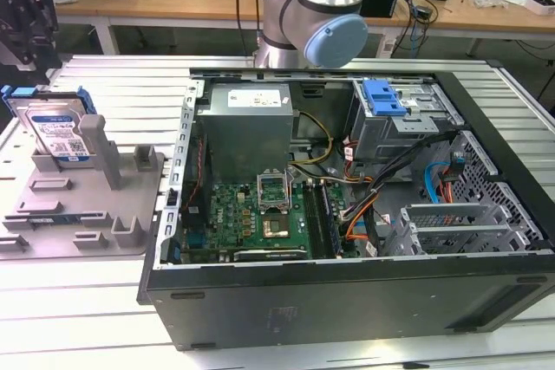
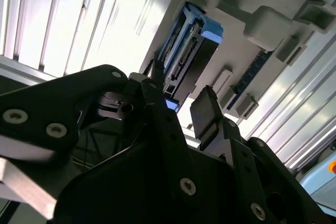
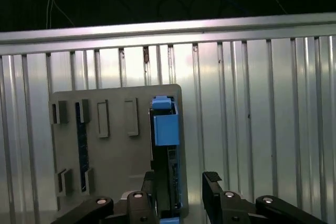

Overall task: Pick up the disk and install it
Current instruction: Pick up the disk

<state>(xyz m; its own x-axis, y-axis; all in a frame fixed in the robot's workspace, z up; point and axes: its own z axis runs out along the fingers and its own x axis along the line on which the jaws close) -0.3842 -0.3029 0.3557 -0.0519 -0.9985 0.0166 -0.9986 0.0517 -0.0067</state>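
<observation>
A: Where's the disk?
B: The disk [image 1: 58, 132], a flat silver hard drive w/ white-and-blue label in a blue plastic carrier, stands on edge in a slot of the grey moulded fixture plate [image 1: 95, 205]. That's on the ribbed aluminium table [image 1: 113, 84] at exterior view's left, right beside the open black PC case [image 1: 347, 301]. Not lifted yet.
A: Tool?
B: Black two-finger gripper [image 3: 180, 184] hangs over disk's top edge. Its fingers [image 3: 212, 187] are apart w/ the disk's edge between them, nearer one finger than the other. Contact: can't tell.
A: Doing the grasp well?
B: Judgement only: centre the gap so both pads meet the flat faces together and approach square to plate. Bite below carrier's top lip, not on it. A skewed close would prob. tip disk in its slot.
A: Arm pose?
B: Silver-and-blue arm joint [image 1: 314, 19] sits over case's far rim. First wrist view looks roughly straight down on plate, jaw line across disk's thickness.
</observation>
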